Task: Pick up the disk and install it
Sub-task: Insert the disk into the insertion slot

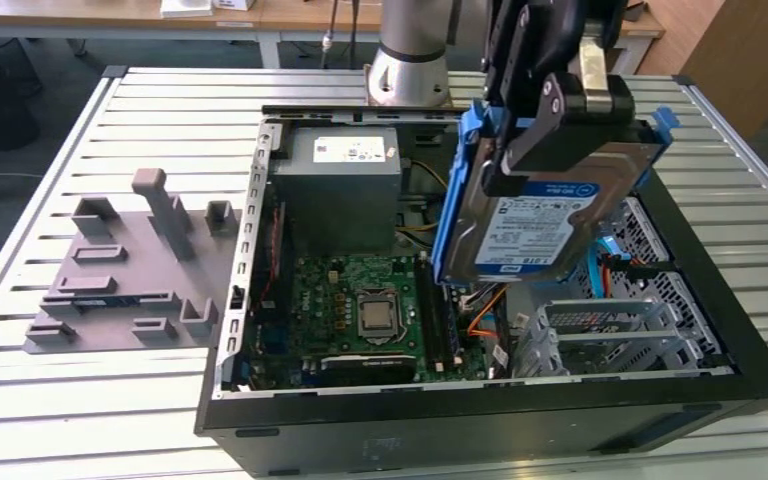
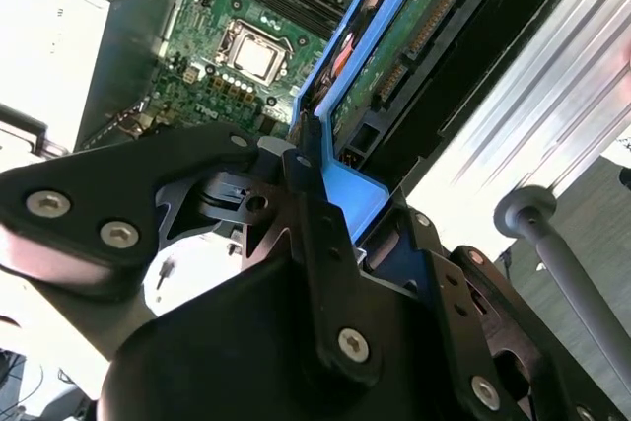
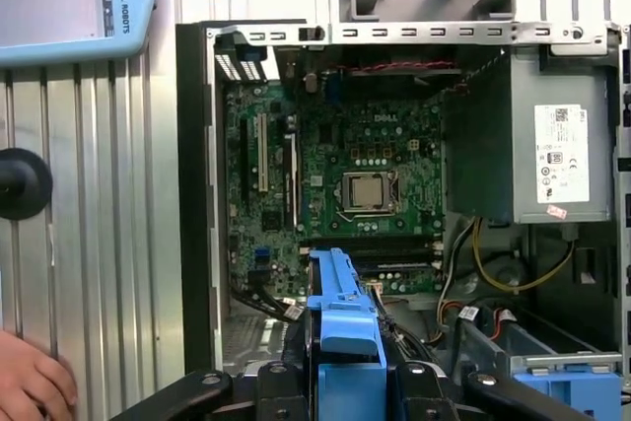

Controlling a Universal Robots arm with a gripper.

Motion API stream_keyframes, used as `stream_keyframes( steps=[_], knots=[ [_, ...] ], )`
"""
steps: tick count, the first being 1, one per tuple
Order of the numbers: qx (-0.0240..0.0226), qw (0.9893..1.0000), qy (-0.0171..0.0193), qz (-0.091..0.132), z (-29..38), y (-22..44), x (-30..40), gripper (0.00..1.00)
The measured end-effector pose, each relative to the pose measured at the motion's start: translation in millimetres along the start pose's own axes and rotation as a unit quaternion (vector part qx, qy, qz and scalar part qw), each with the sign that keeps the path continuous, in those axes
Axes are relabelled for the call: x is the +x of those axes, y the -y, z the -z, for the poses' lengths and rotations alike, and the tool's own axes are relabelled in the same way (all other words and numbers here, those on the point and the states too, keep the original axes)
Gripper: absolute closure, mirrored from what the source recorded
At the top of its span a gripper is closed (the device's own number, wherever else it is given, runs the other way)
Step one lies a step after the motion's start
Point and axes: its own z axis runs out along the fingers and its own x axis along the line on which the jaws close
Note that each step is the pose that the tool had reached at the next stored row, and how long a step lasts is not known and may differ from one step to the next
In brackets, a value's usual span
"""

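Note:
The disk (image 1: 534,222), a silver hard drive with a blue-and-white label in a blue carrier frame, hangs nearly upright above the open computer case (image 1: 491,420), on the exterior view's right side. My gripper (image 1: 551,140) is shut on its upper part. In the first wrist view the blue carrier (image 3: 344,317) sticks out from between the black fingers (image 3: 281,382) over the case's inside. In the second wrist view the disk's green circuit board (image 2: 394,56) faces the camera, with the frame (image 2: 340,184) clamped.
Inside the case lie the motherboard (image 1: 364,310), the grey power-supply box (image 1: 344,190) and a grey metal drive cage (image 1: 624,335). A grey fixture plate (image 1: 131,270) sits on the slatted table at the exterior view's left. A person's hand (image 3: 30,382) rests beside the case.

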Motion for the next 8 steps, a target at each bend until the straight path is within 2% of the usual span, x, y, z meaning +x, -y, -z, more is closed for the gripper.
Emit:
stream_keyframes(
  steps=[5,8],
  knots=[
    [0.0000,1.0000,0.0001,0.000,-2.7,2.8,7.7,0.64],
    [0.0000,1.0000,0.0000,0.000,-4.3,9.5,8.3,0.64]
  ],
)
